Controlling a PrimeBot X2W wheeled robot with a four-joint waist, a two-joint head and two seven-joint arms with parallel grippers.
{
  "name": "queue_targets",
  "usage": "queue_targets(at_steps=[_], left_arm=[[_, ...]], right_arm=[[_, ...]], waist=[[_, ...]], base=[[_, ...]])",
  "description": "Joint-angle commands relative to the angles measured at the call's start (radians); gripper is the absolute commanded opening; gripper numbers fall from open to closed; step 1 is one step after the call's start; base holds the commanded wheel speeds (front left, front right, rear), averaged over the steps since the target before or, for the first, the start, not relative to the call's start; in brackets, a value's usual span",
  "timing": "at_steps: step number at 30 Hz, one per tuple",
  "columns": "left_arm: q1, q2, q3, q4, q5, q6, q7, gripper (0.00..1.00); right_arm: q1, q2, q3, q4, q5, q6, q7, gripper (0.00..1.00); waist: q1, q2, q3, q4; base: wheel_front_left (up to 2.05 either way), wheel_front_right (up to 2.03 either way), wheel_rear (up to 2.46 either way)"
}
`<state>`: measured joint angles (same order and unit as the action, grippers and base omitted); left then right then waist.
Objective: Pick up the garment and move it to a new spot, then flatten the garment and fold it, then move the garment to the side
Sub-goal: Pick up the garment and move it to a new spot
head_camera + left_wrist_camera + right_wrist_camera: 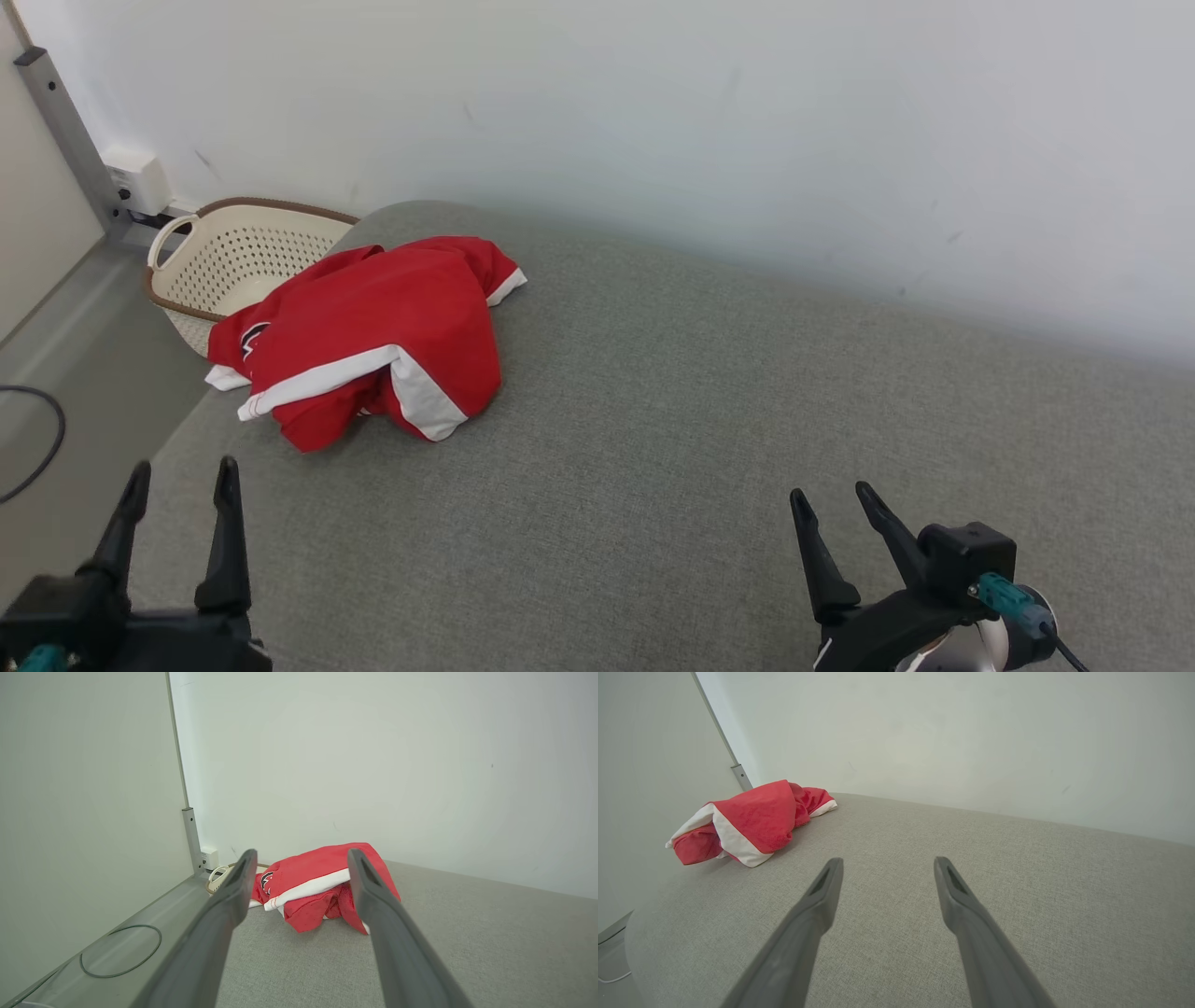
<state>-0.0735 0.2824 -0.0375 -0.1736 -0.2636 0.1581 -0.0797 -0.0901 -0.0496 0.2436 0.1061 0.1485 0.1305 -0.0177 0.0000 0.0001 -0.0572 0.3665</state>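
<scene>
A red garment [373, 331] with white trim lies crumpled in a heap at the far left corner of the grey padded surface [709, 448]. In the left wrist view the garment [310, 889] sits ahead between the two fingers, well beyond their tips. From the right wrist the garment [747, 821] shows at the upper left. My left gripper [182, 476] is open at the lower left, short of the garment. My right gripper [831, 499] is open at the lower right, far from the garment. Both hold nothing.
A cream perforated laundry basket [224, 257] with a brown rim stands on the floor behind the garment's corner. A dark cable [42, 439] loops on the floor at the left. A white wall [747, 140] runs along the surface's far edge.
</scene>
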Motion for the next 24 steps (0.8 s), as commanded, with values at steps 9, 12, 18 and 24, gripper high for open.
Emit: queue_targets(at_steps=[9,12,18,24], left_arm=[[-0.233,0.038,0.041,0.086,-0.064,-0.054,-0.021,1.0],[-0.302,0.053,0.05,0.131,-0.084,-0.072,-0.027,1.0],[-0.426,0.099,0.077,0.242,-0.111,-0.095,0.0,1.0],[-0.523,0.148,0.099,0.328,-0.135,-0.118,0.017,1.0]], right_arm=[[-0.052,-0.002,-0.001,-0.009,-0.02,0.0,0.001,1.0],[-0.068,-0.002,-0.004,-0.012,-0.025,0.0,0.001,1.0],[-0.097,-0.002,-0.008,-0.019,-0.033,0.0,-0.002,1.0],[-0.126,-0.002,-0.012,-0.03,-0.045,0.0,-0.001,1.0]], waist=[[0.0,-0.0001,0.085,-0.092],[0.0,-0.0001,0.112,-0.126],[0.0,-0.0001,0.17,-0.189],[0.0,-0.0001,0.231,-0.251]], base=[[0.0,0.0,0.0],[0.0,0.0,0.0],[0.0,0.0,0.0],[0.0,0.0,0.0]])
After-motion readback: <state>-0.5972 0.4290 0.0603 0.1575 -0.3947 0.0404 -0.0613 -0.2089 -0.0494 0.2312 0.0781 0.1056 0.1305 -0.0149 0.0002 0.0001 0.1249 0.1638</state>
